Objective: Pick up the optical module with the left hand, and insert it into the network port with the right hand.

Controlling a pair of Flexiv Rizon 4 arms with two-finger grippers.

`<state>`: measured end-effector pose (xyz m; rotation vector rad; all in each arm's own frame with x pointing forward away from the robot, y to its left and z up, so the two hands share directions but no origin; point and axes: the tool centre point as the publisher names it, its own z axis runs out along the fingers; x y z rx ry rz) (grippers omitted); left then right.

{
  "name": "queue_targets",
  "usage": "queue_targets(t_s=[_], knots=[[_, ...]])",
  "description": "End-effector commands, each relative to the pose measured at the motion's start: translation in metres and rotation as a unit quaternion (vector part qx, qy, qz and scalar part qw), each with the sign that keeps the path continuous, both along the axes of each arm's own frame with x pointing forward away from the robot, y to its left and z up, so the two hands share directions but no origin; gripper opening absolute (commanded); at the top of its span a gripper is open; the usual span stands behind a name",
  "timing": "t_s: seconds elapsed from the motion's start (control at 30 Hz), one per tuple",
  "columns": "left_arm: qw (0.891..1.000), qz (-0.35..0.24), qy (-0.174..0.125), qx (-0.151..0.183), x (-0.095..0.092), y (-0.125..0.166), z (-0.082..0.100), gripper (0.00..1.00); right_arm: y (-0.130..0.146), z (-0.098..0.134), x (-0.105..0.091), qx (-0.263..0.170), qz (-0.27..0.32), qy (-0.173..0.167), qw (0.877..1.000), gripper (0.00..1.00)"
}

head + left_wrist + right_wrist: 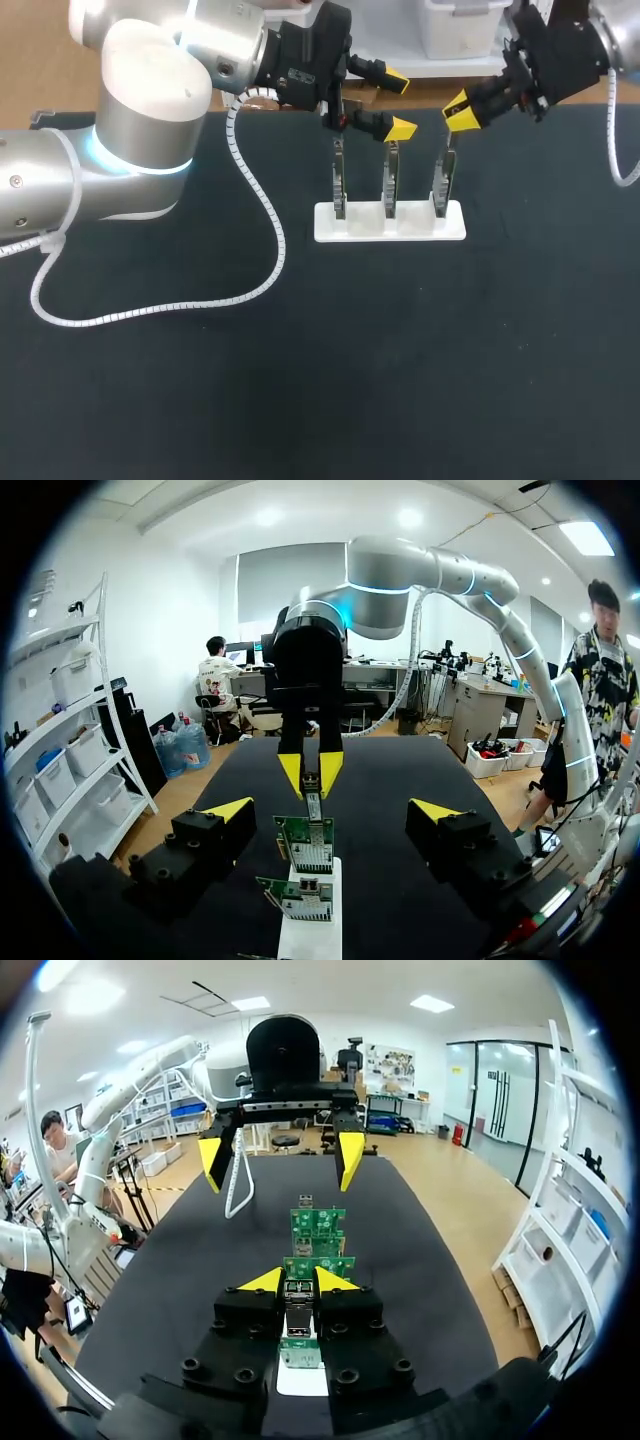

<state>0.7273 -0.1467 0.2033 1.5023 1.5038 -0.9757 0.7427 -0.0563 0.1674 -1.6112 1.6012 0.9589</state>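
Three green circuit boards (390, 185) stand upright in a row, slotted into a white base (365, 228) near the far side of the dark surface (300, 380). Seen close, a board carries a silver network port (311, 855) on one face. The optical module (300, 1305), a small silver metal block, is pinched between the fingers of the right tool (300, 1282), just above the rightmost board (442, 182)

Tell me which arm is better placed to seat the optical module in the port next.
Right. The right pincer is shut on the optical module at the top of the end board on the white stand. The left pincer is open and holds nothing.
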Motion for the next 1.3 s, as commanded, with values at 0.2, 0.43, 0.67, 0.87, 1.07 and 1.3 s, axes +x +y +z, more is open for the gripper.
queue_targets(t_s=[0.2, 0.43, 0.67, 0.87, 1.07, 1.3], knots=[[1.0, 0.002, 0.0, 0.001, -0.001, 0.0, 0.0, 1.0, 0.0, -0.003, 0.0, -0.012, 0.004, -0.006, 1.0, 0.0], [1.0, 0.002, 0.0, 0.001, -0.001, 0.0, 0.0, 1.0, 0.002, -0.007, -0.001, -0.016, 0.01, -0.006, 1.0, 0.0], [1.0, 0.002, 0.0, 0.001, -0.001, 0.0, 0.0, 1.0, 0.002, -0.01, -0.002, -0.014, 0.008, -0.005, 1.0, 0.0], [1.0, 0.002, 0.0, 0.001, -0.001, 0.0, 0.0, 1.0, 0.001, -0.015, -0.003, -0.014, 0.007, -0.002, 1.0, 0.0], [1.0, 0.002, 0.0, 0.001, -0.001, 0.0, 0.0, 1.0, 0.001, -0.016, -0.003, -0.015, 0.007, 0.0, 1.0, 0.0], [1.0, 0.002, 0.0, 0.001, -0.001, 0.0, 0.0, 1.0, 0.003, -0.008, -0.003, -0.006, 0.008, 0.008, 1.0, 1.0]])
